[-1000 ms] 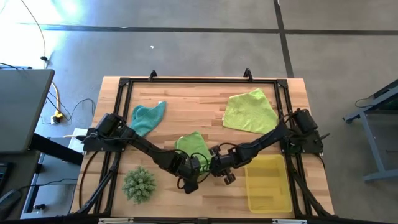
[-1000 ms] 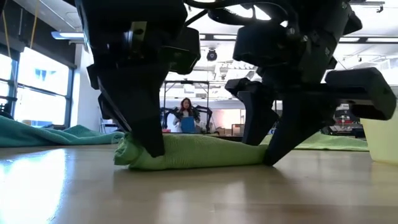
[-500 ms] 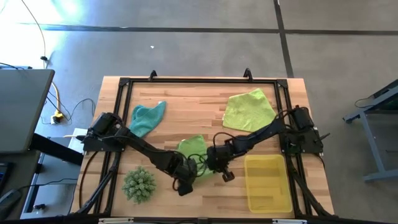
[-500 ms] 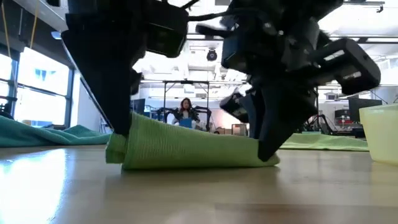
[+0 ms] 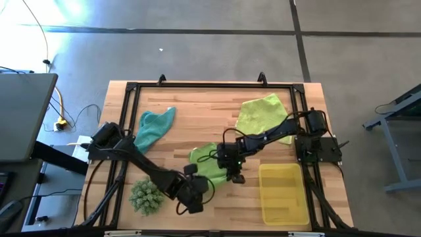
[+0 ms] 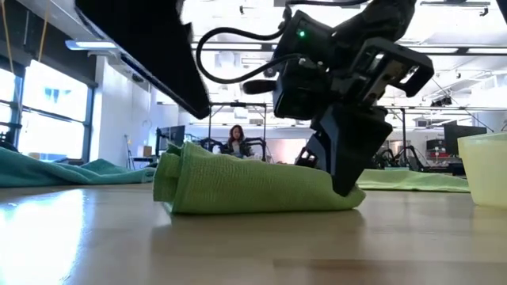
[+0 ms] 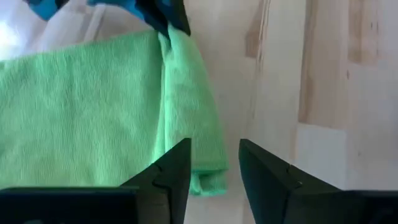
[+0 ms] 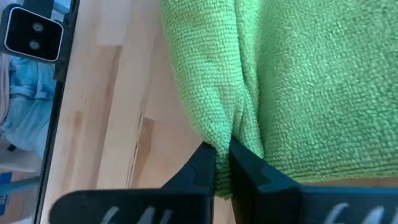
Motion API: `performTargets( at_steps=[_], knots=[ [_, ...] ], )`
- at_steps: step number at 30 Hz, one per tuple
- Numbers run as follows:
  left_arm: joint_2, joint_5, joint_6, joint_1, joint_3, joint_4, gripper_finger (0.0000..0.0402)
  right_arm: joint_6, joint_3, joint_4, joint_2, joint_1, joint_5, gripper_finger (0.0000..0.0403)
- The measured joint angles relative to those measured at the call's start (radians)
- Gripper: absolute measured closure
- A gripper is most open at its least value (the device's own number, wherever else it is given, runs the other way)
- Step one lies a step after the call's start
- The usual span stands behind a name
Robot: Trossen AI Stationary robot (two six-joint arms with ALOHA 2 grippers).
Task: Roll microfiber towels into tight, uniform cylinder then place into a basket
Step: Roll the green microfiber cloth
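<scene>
Hiding much of the bright green microfiber towel (image 5: pixel 212 164) from above, the right arm's dark two-finger gripper (image 5: pixel 231 172) sits over the cloth's basket-side end near the middle of the light wooden slatted table (image 5: pixel 197 122). Its wrist camera shows the two fingers (image 8: pixel 205 163) pressed almost together with a pinch of the towel's folded edge (image 8: pixel 239 124) caught between them. From table height the towel (image 6: pixel 253 186) reads as a low, loosely folded bundle rather than a tight cylinder, and that gripper (image 6: pixel 348 178) covers its far end.

The left arm's dark gripper (image 5: pixel 193 197) hangs just off the towel's near edge, beside the spiky green plant-like ball (image 5: pixel 146 195); its fingers (image 7: pixel 171 174) stand apart with the towel's folded end showing between them, touching nothing (the low view catches only a dark slab of this arm, cut off at the top).

Empty, the shallow translucent yellow plastic basket (image 5: pixel 284 195) lies just beyond the right gripper. A teal cloth (image 5: pixel 152 125) and a pale yellow-green cloth (image 5: pixel 262 117) lie spread at the table's back, the latter partly crossed by the right arm. A person (image 6: pixel 236 142) shows small in the room behind.
</scene>
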Motion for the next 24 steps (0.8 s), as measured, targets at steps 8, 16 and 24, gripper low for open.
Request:
performTargets(
  at_steps=[8,16,24],
  knots=[
    [0.062,-0.005,0.084,0.005,0.000,0.041,0.0208,0.000,0.000,-0.004,-0.002,-0.013,0.002,0.0395],
    [0.119,-0.042,0.031,0.014,-0.003,0.030,0.0206,-0.002,0.000,-0.005,-0.002,-0.026,0.004,0.0395],
    [0.145,-0.048,-0.143,0.049,-0.004,-0.009,0.0260,-0.032,0.000,-0.001,-0.003,-0.026,0.002,0.0391]
  ],
)
